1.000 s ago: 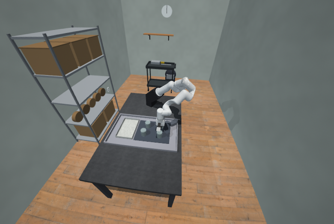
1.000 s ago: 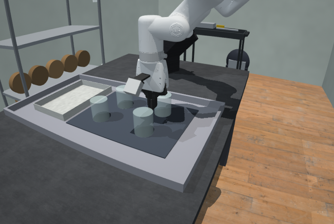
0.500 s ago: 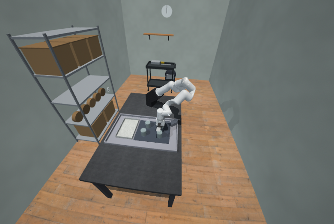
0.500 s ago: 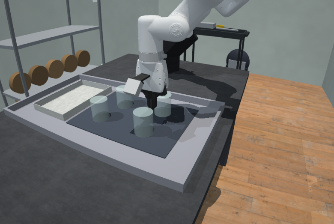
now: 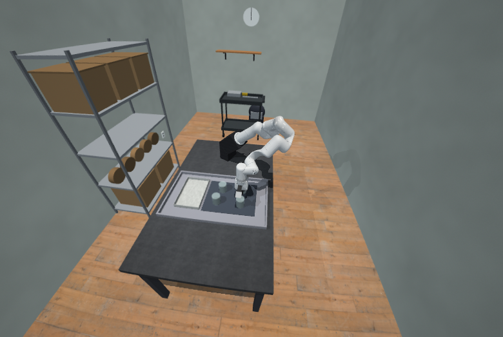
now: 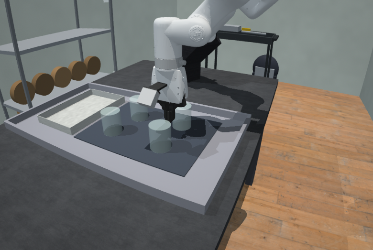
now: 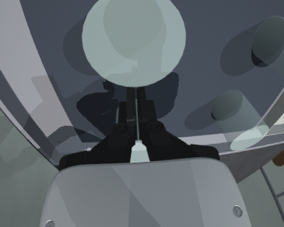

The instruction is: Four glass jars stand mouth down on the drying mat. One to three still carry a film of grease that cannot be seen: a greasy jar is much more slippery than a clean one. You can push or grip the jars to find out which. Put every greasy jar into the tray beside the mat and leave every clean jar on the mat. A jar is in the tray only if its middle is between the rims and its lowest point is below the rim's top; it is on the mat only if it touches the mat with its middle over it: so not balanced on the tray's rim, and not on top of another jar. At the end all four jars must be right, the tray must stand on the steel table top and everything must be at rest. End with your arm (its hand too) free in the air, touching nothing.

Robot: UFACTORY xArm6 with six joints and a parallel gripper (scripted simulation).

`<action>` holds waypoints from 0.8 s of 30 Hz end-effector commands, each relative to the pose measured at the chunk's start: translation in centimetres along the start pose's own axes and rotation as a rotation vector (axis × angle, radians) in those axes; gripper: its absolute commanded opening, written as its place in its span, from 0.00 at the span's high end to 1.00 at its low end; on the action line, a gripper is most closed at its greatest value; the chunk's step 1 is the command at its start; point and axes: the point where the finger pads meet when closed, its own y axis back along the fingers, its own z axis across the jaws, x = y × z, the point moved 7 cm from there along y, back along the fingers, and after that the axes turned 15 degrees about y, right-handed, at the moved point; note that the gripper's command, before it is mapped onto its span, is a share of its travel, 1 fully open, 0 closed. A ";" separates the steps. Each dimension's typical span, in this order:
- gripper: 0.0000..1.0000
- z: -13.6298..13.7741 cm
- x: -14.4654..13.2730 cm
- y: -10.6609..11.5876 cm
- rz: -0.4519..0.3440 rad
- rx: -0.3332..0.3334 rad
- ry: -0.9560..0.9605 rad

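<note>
Four pale green glass jars stand mouth down on the dark drying mat (image 5: 227, 209) (image 6: 135, 150): front right (image 5: 240, 203) (image 6: 159, 135) (image 7: 134, 43), front left (image 5: 215, 198) (image 6: 111, 122) (image 7: 269, 40), back left (image 5: 222, 187) (image 6: 139, 110) (image 7: 227, 105) and back right (image 6: 182, 117), which the gripper mostly hides in the top view. My gripper (image 6: 169, 119) (image 7: 135, 99) is shut and empty. Its fingertips point down, low between the front right and back right jars. Whether they touch either jar I cannot tell. The tray (image 5: 187, 207) (image 6: 55, 124) beside the mat holds no jar.
The steel table top (image 5: 195, 214) (image 6: 120, 164) has a raised edge all round and lies on a black table (image 5: 211, 247) (image 6: 90, 198). The arm's black base (image 5: 229, 149) stands behind it. A tall shelf rack (image 5: 122, 134) stands at the left.
</note>
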 end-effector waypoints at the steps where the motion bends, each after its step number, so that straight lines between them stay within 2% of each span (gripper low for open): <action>1: 1.00 0.0 0.1 0.1 0.002 -0.001 0.001; 24: 1.00 0.1 0.4 0.1 0.002 -0.001 0.001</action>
